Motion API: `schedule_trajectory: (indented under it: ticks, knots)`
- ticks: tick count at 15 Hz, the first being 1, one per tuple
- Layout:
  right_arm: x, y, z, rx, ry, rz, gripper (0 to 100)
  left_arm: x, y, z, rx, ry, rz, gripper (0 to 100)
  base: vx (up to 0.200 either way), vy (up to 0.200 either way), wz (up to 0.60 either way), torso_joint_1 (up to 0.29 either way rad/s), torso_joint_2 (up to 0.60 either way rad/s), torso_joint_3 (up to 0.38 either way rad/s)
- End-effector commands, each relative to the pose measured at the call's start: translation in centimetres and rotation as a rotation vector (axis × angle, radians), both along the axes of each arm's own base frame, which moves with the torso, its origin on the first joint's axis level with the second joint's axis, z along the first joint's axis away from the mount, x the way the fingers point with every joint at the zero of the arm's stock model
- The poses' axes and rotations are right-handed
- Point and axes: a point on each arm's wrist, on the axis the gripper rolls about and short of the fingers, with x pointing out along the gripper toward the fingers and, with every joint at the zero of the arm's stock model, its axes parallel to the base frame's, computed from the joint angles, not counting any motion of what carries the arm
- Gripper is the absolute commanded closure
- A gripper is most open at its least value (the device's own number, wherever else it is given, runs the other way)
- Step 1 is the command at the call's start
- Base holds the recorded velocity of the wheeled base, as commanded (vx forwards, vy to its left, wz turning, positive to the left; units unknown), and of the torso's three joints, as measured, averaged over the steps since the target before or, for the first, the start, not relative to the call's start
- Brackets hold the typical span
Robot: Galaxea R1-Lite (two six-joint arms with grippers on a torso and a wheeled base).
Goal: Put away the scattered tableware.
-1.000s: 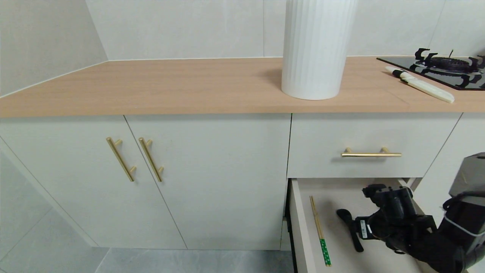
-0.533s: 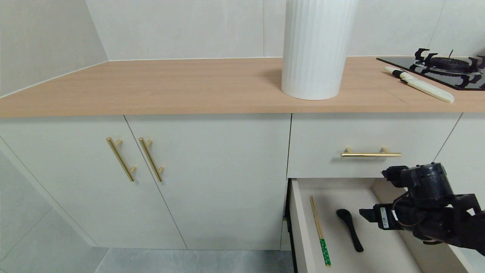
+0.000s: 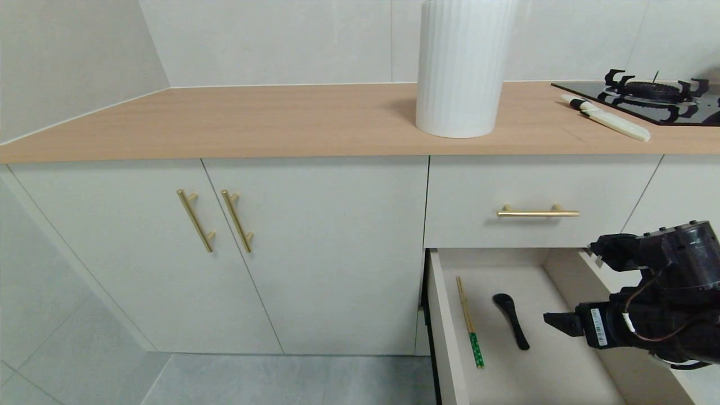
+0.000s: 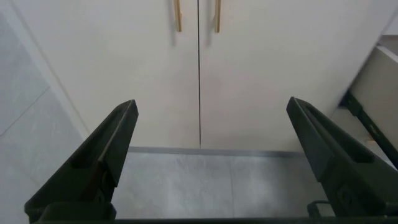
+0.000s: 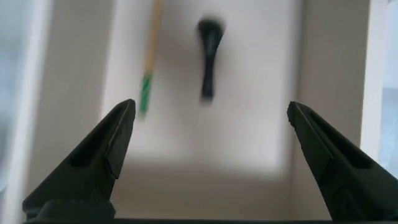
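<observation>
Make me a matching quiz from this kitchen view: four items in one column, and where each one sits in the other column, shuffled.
Things:
1. chopsticks
2. black spoon
3. knife
4. white ribbed container

Places:
A. standing upright on the countertop
B. lying flat by the stove
C. in the open drawer, along its left wall
D. in the same drawer, nearer its middle

Pairs: 1-C, 2-D, 3-B, 4-A
</observation>
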Motion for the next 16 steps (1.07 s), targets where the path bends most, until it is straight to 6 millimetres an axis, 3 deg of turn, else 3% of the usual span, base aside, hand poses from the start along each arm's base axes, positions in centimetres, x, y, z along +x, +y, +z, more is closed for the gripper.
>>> schedule_trajectory:
  ticks: [1, 3, 9, 11, 13, 16]
  knots:
    - [-0.7, -0.2, 1.8, 0.028, -0.041, 0.017, 0, 0.0, 0.0, 0.0, 0.000, 0.001, 0.001, 0, -0.200, 0.000, 0.00, -0.002, 0.01, 0.002]
    - [-1.3, 0.1, 1.7, 0.019, 0.062, 0.059, 0, 0.0, 0.0, 0.0, 0.001, 0.001, 0.001, 0, -0.200, 0.000, 0.00, 0.000, 0.00, 0.000]
    - [-2.3, 0.4, 1.3, -0.015, 0.321, 0.127, 0, 0.0, 0.0, 0.0, 0.000, 0.000, 0.001, 0, 0.000, 0.000, 0.00, 0.000, 0.00, 0.000]
    - [-2.3, 1.5, -0.2, -0.070, 0.446, 0.167, 0, 0.0, 0.0, 0.0, 0.000, 0.000, 0.001, 0, 0.000, 0.000, 0.00, 0.000, 0.00, 0.000]
    - [-1.6, 2.1, -1.3, -0.089, 0.499, 0.167, 0, 0.0, 0.0, 0.0, 0.000, 0.000, 0.001, 0, 0.000, 0.000, 0.00, 0.000, 0.00, 0.000]
    - [0.2, 3.3, -1.9, -0.062, 0.628, 0.028, 0, 0.0, 0.0, 0.0, 0.000, 0.000, 0.001, 0, 0.000, 0.000, 0.00, 0.000, 0.00, 0.000]
